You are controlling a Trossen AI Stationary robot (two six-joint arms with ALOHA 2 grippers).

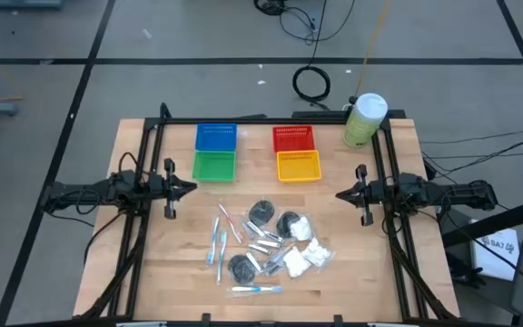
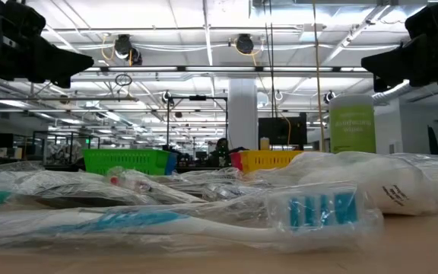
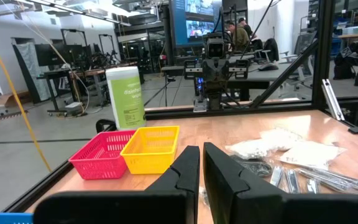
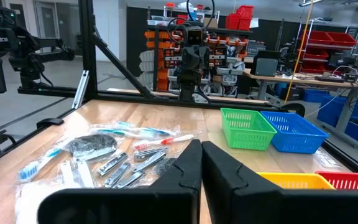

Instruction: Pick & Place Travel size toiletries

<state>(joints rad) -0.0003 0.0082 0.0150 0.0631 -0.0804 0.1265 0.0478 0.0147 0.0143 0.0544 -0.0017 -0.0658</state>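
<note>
Wooden worktop carries the travel size toiletries heaped at its front middle, between both arms and well apart from each. Left gripper hovers at the left edge, fingers nearly closed, holding nothing. Right gripper hovers at the right edge, likewise nearly closed and empty. Four baskets sit behind the pile.

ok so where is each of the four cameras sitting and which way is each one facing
High view: above the table, looking straight down; both arms show, left gripper and right gripper apart over the wood.
Low view: at table height, looking level past a toothbrush; arms overhead.
Left wrist view: looks past its own shut fingers across to the other arm.
Right wrist view: the mirror of it.
Shared: yellow basket shows in all four.
</note>
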